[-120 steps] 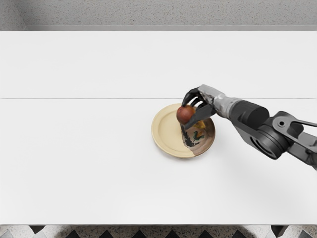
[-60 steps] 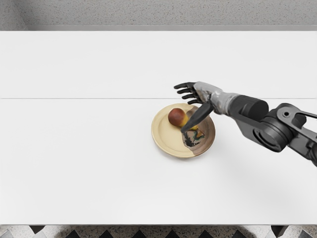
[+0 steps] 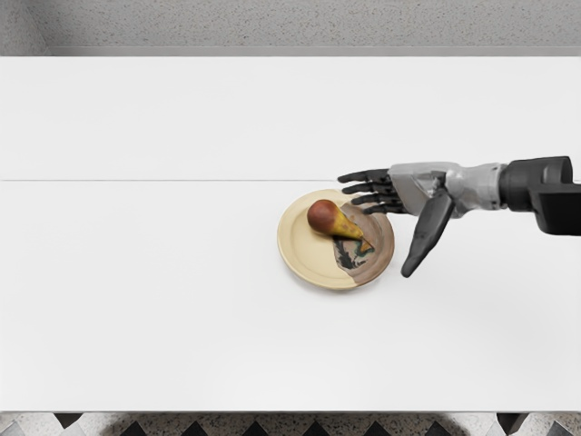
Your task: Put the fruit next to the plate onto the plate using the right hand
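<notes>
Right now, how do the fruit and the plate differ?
Shape: the fruit tapers to a yellow tip, the plate is a disc. Colour: the fruit is mostly red, the plate cream with a brown patch. Size: fruit far smaller than plate. Shared: neither is held by the open right hand.

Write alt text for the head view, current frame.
A red and yellow fruit lies on a tan plate on a white table. The right hand, open and holding nothing, is at the plate's right edge; its arm enters from the right.
</notes>
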`<state>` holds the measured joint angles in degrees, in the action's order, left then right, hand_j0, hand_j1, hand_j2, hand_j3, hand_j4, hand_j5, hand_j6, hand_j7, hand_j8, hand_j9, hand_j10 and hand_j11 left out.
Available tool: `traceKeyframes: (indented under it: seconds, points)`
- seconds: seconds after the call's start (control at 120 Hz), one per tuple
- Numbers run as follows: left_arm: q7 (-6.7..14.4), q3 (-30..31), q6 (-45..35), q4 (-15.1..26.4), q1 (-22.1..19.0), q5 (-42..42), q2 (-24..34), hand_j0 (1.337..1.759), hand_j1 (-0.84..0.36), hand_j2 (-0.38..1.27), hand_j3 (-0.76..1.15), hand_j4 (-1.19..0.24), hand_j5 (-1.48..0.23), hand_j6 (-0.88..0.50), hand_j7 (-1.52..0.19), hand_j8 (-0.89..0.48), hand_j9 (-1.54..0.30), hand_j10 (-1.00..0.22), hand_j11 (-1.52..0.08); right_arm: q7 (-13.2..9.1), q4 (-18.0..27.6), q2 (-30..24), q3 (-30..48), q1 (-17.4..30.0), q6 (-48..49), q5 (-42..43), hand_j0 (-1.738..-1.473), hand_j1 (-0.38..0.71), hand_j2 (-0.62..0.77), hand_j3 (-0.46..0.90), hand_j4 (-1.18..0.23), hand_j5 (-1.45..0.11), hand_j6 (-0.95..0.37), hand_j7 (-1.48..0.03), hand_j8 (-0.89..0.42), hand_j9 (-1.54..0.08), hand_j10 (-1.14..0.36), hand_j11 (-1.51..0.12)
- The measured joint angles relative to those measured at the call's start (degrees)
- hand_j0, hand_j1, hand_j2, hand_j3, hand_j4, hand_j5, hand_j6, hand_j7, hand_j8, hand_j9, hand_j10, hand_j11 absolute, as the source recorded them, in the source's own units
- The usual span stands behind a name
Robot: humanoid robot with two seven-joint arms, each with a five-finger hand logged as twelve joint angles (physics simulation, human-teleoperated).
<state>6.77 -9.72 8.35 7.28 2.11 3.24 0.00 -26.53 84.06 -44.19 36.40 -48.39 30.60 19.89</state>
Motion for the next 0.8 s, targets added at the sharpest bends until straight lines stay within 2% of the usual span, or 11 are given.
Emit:
traceKeyframes:
  seconds: [0.25,0.475,0.617,0.8]
  points:
    - [0.0,0.0,0.0,0.0,0.2,0.0,0.0,1.658,0.35,0.00,0.00,0.00,0.00,0.00,0.00,0.00,0.00,0.00,0.00,0.5,-10.1,-1.1,0.3,0.4,4.0,-8.5,-1.658,-0.34,0.00,0.00,-0.01,-0.01,0.00,-0.01,0.00,-0.01,0.00,-0.01]
    - [0.0,0.0,0.0,-0.1,0.2,0.0,0.0,1.658,0.35,0.00,0.00,0.00,0.00,0.00,0.00,0.00,0.00,0.00,0.00,0.5,-17.3,-4.0,0.3,1.8,4.4,-13.3,-1.658,-0.35,0.00,0.00,0.00,0.00,0.00,0.00,0.00,0.00,0.00,0.00]
    - [0.0,0.0,0.0,0.0,0.2,0.0,0.0,1.658,0.35,0.00,0.00,0.00,0.00,0.00,0.00,0.00,0.00,0.00,0.00,0.5,-19.9,-4.7,0.3,2.1,4.4,-14.3,-1.658,-0.35,0.00,0.00,0.00,0.00,0.00,0.00,0.00,0.00,0.00,0.00]
    - [0.1,0.0,0.0,0.0,0.2,0.0,0.0,1.658,0.35,0.00,0.00,0.00,0.00,0.00,0.00,0.00,0.00,0.00,0.00,0.5,-20.9,-4.9,0.2,2.2,4.4,-14.7,-1.658,-0.35,0.00,0.00,0.00,0.00,0.00,0.00,0.00,0.00,0.00,0.00]
